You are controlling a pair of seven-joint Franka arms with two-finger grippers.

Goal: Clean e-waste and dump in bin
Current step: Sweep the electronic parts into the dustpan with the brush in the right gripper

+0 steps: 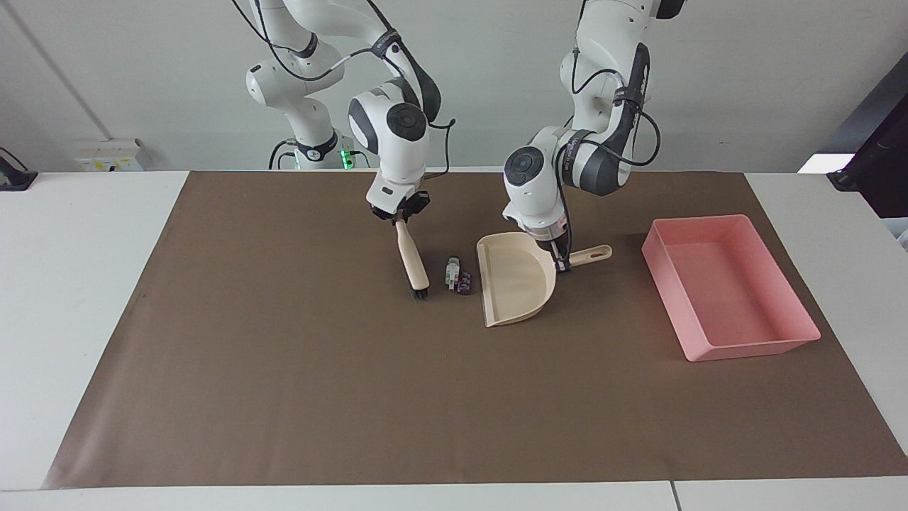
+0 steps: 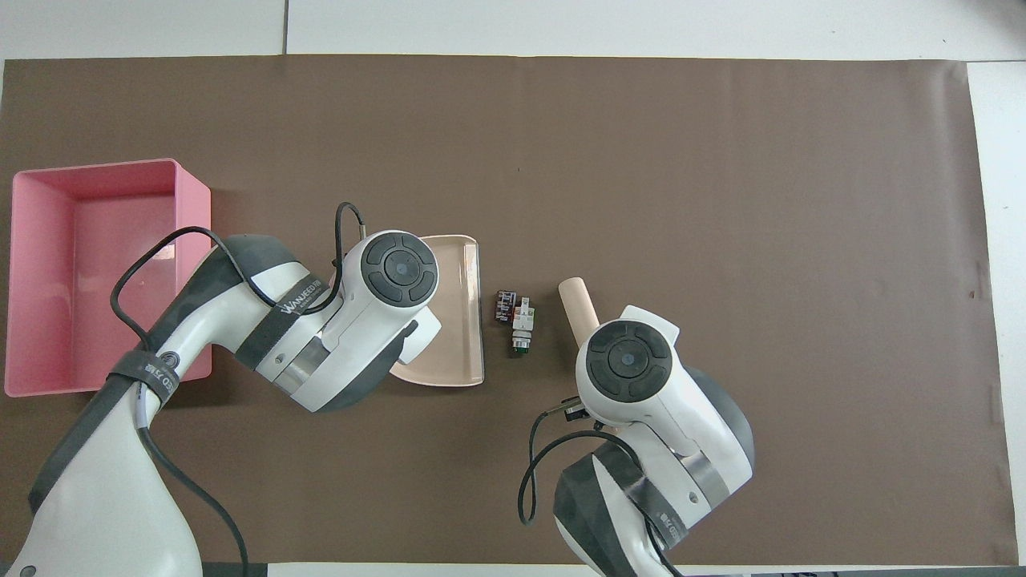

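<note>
Right gripper [image 1: 400, 216] jaws clamped on brush [image 1: 412, 262], left gripper [image 1: 560, 257] jaws clamped on dustpan [image 1: 512, 287] handle, e-waste [image 1: 457, 276] between. Risk: fast sweep flicks pieces past dustpan lip.

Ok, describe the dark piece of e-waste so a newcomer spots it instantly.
Start at the brown paper mat and find the beige plastic dustpan at its middle. Between its open edge and the wooden brush lie two tiny pieces; the dark purple-black piece is the one beside the dustpan, unlike its white-grey, green-marked neighbour.

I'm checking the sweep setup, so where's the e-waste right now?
The e-waste lies on the brown mat mid-table, between the brush and the open edge of the dustpan, touching neither.
</note>
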